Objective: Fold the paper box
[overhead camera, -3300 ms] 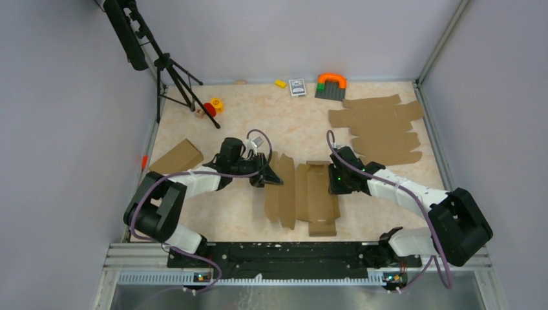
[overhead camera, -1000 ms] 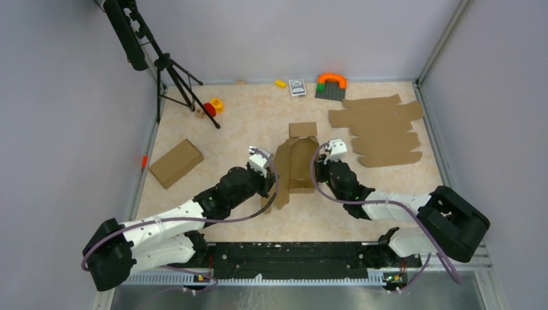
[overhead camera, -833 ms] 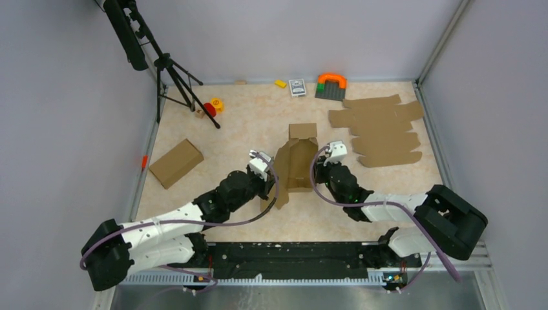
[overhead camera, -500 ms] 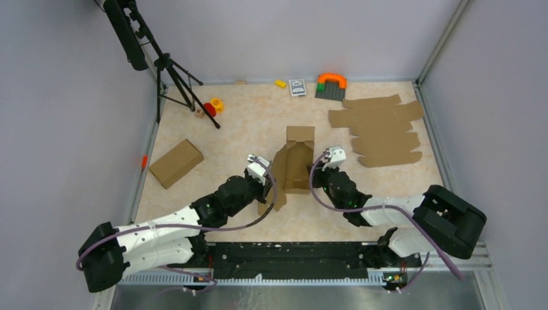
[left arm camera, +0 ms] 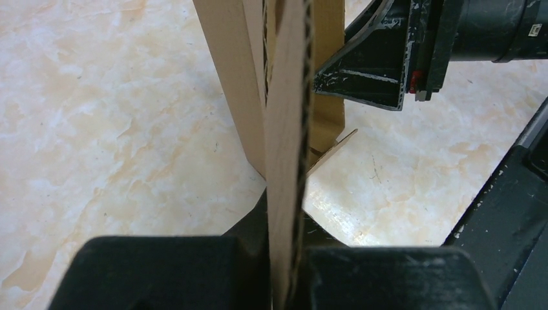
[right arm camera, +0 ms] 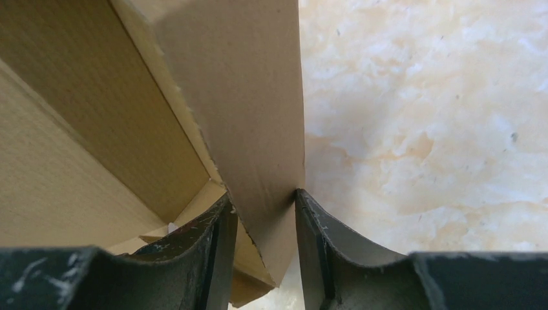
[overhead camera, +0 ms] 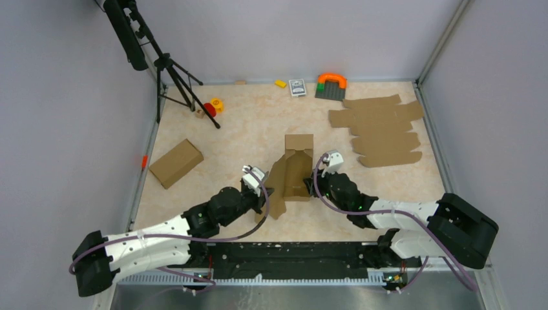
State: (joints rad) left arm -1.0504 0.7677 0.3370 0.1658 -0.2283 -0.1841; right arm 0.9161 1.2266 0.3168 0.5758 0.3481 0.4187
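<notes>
Nearest me, the left fingers are clamped tight on the paper box's left flap, the board pinched edge-on between them. On the box's right side, the right fingers stand parted astride its right wall, which slants across the gap between them. The box itself stands half raised on the counter, between the two arms, with its walls up and its far flap lying flat. Well to the box's left lies a closed brown carton. Beyond it to the right is a pile of flat cardboard sheets, and farther back an orange arch on a grey plate.
</notes>
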